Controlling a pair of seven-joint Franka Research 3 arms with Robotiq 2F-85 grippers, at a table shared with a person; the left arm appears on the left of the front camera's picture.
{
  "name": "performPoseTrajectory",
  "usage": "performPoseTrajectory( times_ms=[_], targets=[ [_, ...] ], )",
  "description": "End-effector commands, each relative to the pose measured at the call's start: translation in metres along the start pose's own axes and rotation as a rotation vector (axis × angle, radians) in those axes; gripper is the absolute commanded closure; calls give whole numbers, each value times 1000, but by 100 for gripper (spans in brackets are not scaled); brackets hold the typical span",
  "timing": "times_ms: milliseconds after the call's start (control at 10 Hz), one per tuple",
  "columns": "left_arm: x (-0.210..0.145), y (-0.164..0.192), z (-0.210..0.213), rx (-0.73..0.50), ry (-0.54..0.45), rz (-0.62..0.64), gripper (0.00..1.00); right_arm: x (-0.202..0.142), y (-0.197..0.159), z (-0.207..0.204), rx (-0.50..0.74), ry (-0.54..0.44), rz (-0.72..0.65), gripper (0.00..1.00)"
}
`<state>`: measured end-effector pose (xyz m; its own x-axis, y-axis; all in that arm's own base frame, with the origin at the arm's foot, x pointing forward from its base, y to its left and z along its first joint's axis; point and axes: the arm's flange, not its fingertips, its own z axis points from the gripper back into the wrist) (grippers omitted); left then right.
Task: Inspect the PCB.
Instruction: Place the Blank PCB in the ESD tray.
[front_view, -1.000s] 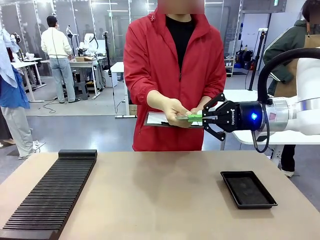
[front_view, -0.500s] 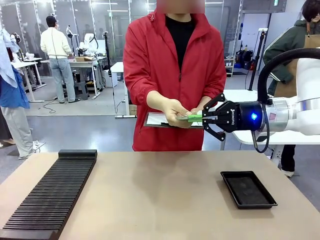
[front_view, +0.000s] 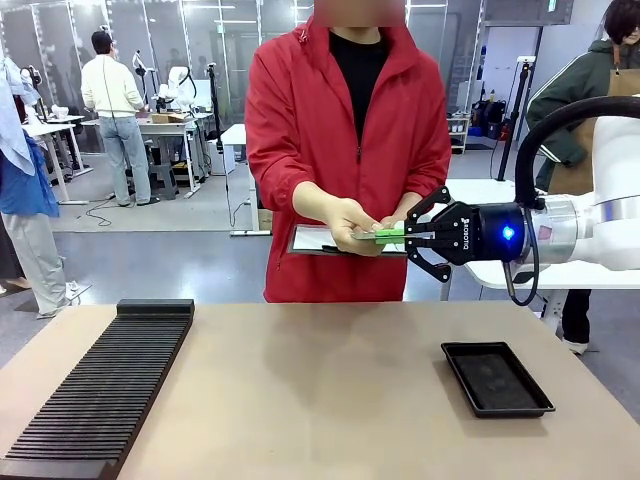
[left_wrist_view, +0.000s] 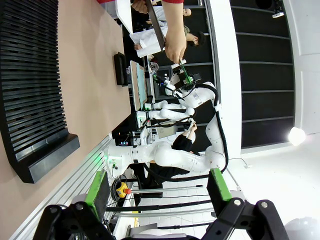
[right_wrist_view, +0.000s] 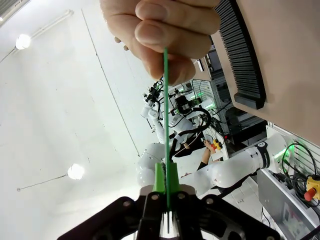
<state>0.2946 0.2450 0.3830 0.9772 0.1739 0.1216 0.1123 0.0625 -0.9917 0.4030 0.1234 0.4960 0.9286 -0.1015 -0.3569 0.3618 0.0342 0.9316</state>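
Note:
The green PCB (front_view: 388, 234) is held flat and edge-on above the table's far side. My right gripper (front_view: 409, 236) is shut on its right end, while the person's hand (front_view: 351, 223) pinches its left end. In the right wrist view the PCB (right_wrist_view: 165, 120) is a thin green line running from my green pads (right_wrist_view: 160, 181) up to the person's fingers (right_wrist_view: 160, 31). The left gripper (left_wrist_view: 157, 190) is open, its fingers apart with nothing between them. The person also holds a white-papered clipboard (front_view: 318, 238) under the board.
A shallow black tray (front_view: 496, 377) lies on the table at the right. A long black slotted rack (front_view: 105, 386) lies at the left. People and other tables stand in the background.

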Motion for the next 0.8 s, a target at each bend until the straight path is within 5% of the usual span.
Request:
performPoseTrajectory(
  times_ms=[0, 700],
  targets=[
    [-1, -1, 1, 7, -2, -2, 0, 0, 0, -1, 2, 1, 0, 100],
    [-1, -1, 1, 7, -2, -2, 0, 0, 0, -1, 2, 1, 0, 100]
  ],
)
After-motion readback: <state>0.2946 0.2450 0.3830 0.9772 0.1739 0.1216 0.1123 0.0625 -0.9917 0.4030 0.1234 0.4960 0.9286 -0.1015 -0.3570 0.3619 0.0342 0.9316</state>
